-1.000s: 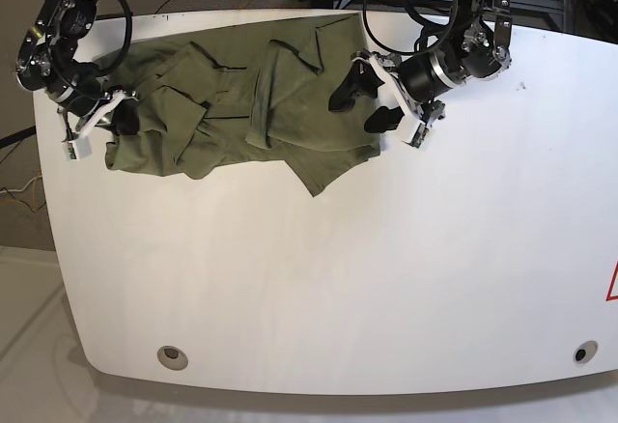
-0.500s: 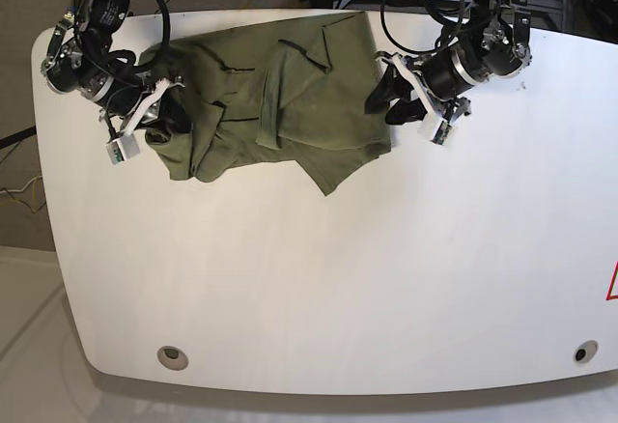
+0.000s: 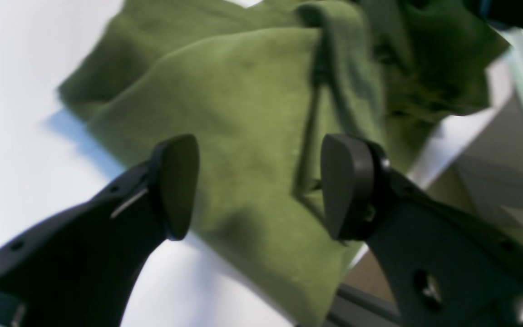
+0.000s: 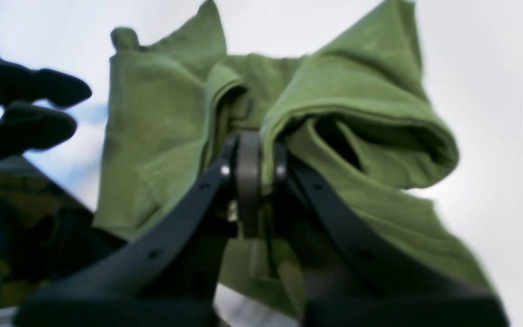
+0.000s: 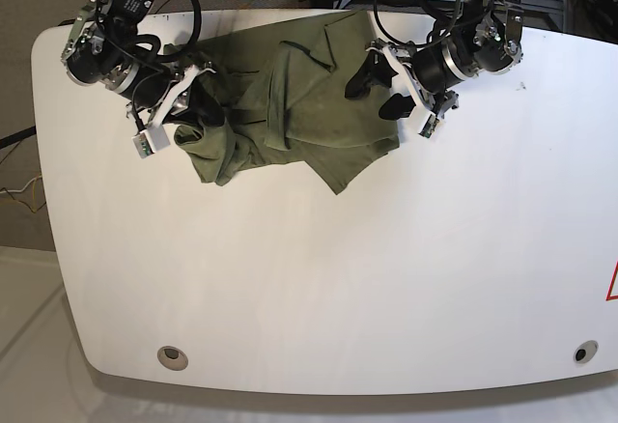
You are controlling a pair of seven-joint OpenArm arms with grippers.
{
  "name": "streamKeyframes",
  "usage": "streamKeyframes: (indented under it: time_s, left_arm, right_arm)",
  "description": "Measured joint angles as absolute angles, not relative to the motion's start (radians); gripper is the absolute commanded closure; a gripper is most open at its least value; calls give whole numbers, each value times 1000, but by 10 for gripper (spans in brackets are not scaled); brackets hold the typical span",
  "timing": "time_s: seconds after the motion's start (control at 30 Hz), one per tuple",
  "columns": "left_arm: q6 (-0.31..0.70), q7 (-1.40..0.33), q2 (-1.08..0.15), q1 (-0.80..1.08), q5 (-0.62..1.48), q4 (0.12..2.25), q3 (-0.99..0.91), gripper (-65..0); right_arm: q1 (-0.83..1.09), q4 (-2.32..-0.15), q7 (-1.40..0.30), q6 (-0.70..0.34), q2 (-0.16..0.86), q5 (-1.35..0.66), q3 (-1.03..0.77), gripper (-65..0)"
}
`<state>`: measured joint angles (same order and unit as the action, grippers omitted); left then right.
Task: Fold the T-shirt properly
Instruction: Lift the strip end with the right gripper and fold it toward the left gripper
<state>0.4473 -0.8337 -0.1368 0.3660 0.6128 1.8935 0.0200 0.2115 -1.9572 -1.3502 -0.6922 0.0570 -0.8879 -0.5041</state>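
My right gripper (image 4: pixel 249 150) is clamped on a bunched fold of the T-shirt (image 5: pixel 290 104), and the cloth hides my fingertips there. The olive shirt lies crumpled at the far edge of the white table (image 5: pixel 386 278), one corner seemingly draped over it. My left gripper (image 3: pixel 257 186) is spread wide above the shirt, holding nothing. The blur shows no label.

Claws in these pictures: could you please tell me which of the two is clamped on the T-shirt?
The right claw: its jaws are shut on a fold of the T-shirt. The left claw stands open, nothing between its jaws.
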Motion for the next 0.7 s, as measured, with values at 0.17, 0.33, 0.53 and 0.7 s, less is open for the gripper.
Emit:
streamKeyframes:
  time_s: [0.17,0.33,0.53,0.7]
  left_arm:
    - [452,-836,-136,366,620,1895,9,-421]
    - [448,-838,-136,365,619,1895,3,-423]
    - [445,-840,-142,362,621,1882,22,-423]
    - [448,-845,-134,363,622,1879,27,-392]
  right_arm:
    - [216,-1965,-1336,-691,47,-869,-453,0]
    - [207,-1966,-1335,-692,37,-853,-369,0]
    - [171,-1956,-1293,-689,16,-745,-178,0]
    - [167,-1954,-1277,-693,-2,-782,-142,0]
